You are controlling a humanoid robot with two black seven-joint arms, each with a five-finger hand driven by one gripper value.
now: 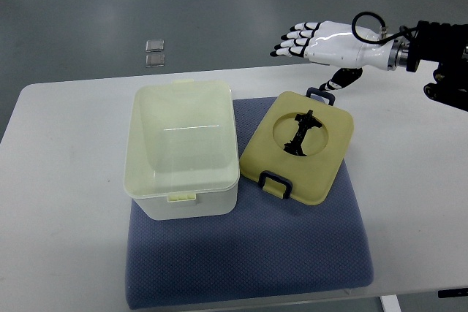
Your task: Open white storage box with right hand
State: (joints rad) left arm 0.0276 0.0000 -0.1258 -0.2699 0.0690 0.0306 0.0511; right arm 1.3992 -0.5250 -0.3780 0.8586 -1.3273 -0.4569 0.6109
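Observation:
The white storage box (pixel 181 150) stands open on a blue mat (pixel 248 253), its inside bare. Its pale yellow lid (pixel 298 147) lies flat on the mat just to the right of the box, with a black handle in a round recess and dark clips at two edges. My right hand (pixel 316 40) comes in from the right edge and hovers above the table beyond the lid's far corner. Its fingers are stretched out and hold nothing. The left hand does not show.
The white table (pixel 66 202) carries the mat. Its far edge runs behind the box. Two small clear squares (pixel 154 52) lie on the grey floor beyond the table.

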